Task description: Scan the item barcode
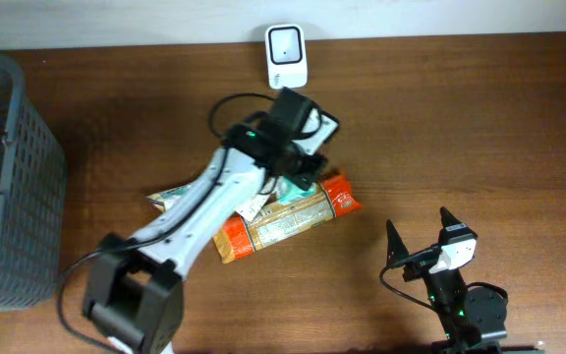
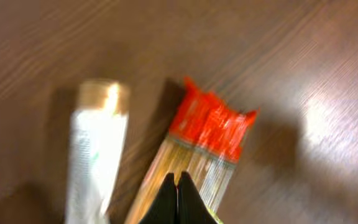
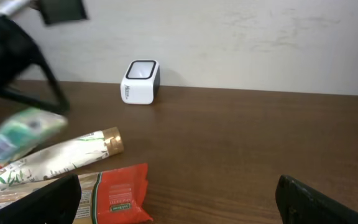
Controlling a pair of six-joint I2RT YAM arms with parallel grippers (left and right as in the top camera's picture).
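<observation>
Hovering over the items in the middle of the table, the left gripper has its jaws pressed tip to tip on a small green-and-white pack. Just beneath the tips lies the packet, its red end pointing right, with the tube close beside it on the left. The held pack shows blurred next to that arm in the right wrist view. The scanner stands at the far edge, just beyond the pile, with its window facing up. The right gripper waits near the right corner, jaws spread wide and empty.

The step in hand looks like letting go of the green-and-white pack. To do it well, the jaws should part fully, so the pack comes free. Next, take the packet by an edge so the barcode stays uncovered, and lift it clear of the tube so nothing drags along. Then carry it the short way to the far edge and hold the code flat and steady over the window.
</observation>
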